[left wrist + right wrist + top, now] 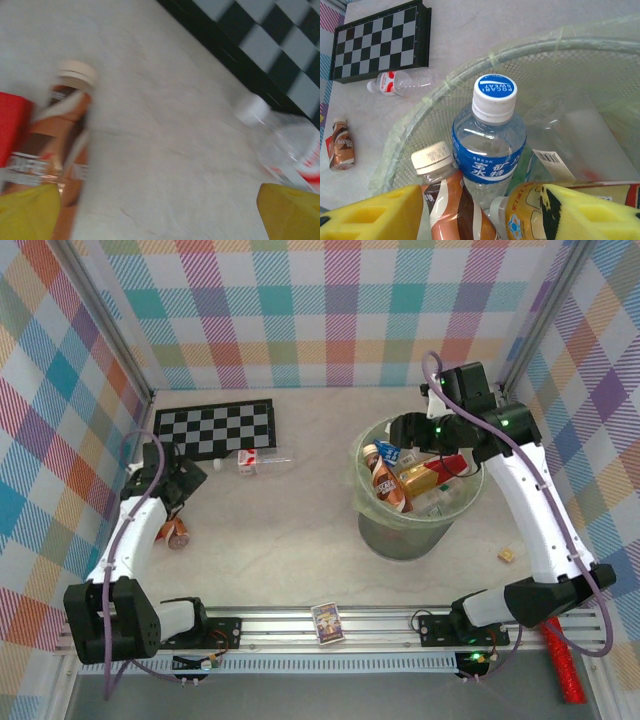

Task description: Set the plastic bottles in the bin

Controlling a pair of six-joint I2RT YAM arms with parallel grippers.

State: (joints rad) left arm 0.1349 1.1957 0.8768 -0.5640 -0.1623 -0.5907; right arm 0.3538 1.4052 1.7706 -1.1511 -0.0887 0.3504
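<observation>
Hovering low by the left edge of the pale worktop (290, 550), the left gripper (180, 483) has its jaws flung wide and nothing in them. Its wrist view is blurred, but the yellow foam pads (30, 212) frame two targets. An orange-brown plastic bottle with a cream cap (65, 145) lies by the left pad and a clear plastic bottle with a red-white label (292, 150) by the right one; contact cannot be told.

Towards the far edge, that clear bottle lies just beside the near right corner of the black-and-white folding chessboard (215, 427).

Right of the middle stands the large round pale green translucent bin (400, 535), and it is well stocked. A clear bottle with a blue label (489, 150) is upright, a brown bottle with a pale cap (451, 200) leans beside it, and an orange-labelled bottle (527, 217) lies lower down. Over the rim hangs the right gripper (405, 430), jaws partway apart, clamped on nothing, with the bottles loose beneath.
</observation>
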